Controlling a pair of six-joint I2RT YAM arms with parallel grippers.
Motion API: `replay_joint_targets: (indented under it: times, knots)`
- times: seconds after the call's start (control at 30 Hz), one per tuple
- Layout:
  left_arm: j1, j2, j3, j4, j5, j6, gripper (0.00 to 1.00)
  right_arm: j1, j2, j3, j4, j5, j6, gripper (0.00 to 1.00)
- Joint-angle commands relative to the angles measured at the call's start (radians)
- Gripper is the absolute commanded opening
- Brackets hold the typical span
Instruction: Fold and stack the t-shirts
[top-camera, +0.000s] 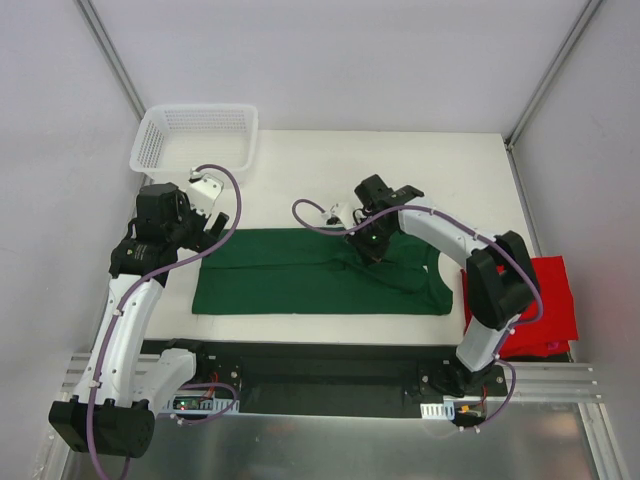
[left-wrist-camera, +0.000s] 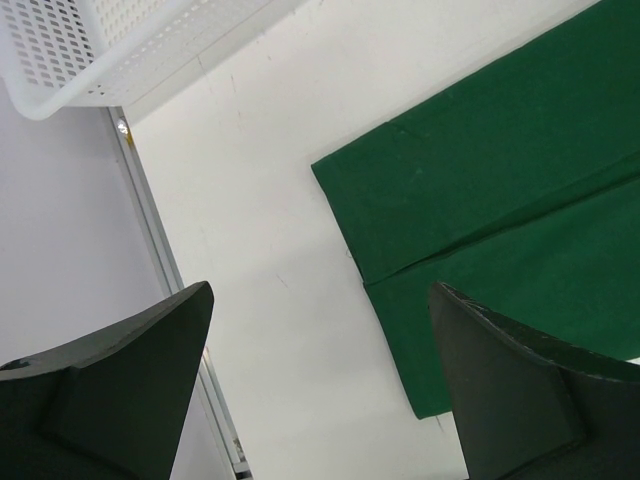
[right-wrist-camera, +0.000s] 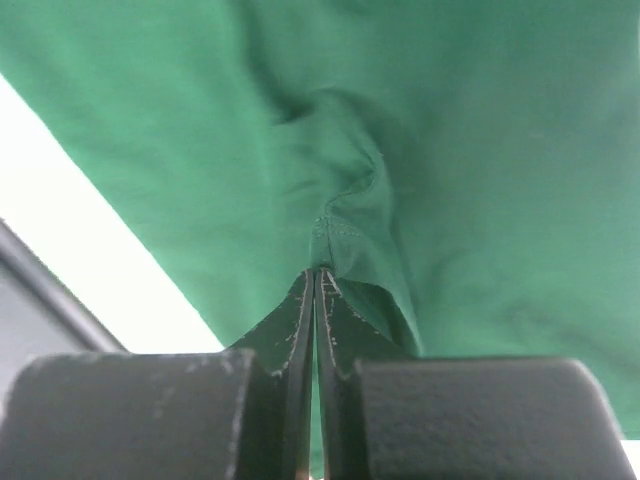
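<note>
Top external: white table (top-camera: 400, 160), grey walls (top-camera: 330, 60); right pincer (top-camera: 372, 252) clenched on green shirt (top-camera: 290, 275), left pincer (top-camera: 218, 232) released.

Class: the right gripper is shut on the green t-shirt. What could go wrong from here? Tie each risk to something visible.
1. The right gripper pinches only a small ridge of the green t-shirt; it may slip, or lift just the top layer and spoil the fold.
2. The left gripper hangs open beside the shirt, so a pull may drag it all.
3. The red t-shirt lies by the right arm; a swing might nudge it.
</note>
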Motion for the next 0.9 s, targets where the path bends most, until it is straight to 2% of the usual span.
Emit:
replay_joint_targets:
  times: [0.0,0.53,0.67,0.8,0.87]
  knots:
    - [0.012,-0.010,0.030,0.008,0.033,-0.009,0.89,0.042,-0.080,-0.023,-0.096,-0.105,0.037,0.01]
    - [0.012,-0.027,0.023,0.008,0.018,0.000,0.89,0.223,-0.075,-0.104,-0.173,-0.180,0.034,0.01]
    - [0.013,-0.029,0.023,0.008,0.027,-0.001,0.89,0.229,-0.069,-0.101,-0.168,-0.164,0.029,0.01]
    - [0.012,-0.032,0.018,0.008,0.035,-0.003,0.89,0.230,-0.089,-0.087,-0.159,-0.154,0.032,0.04]
    - [0.012,-0.032,0.018,0.008,0.038,-0.001,0.89,0.232,-0.092,-0.082,-0.158,-0.154,0.032,0.09]
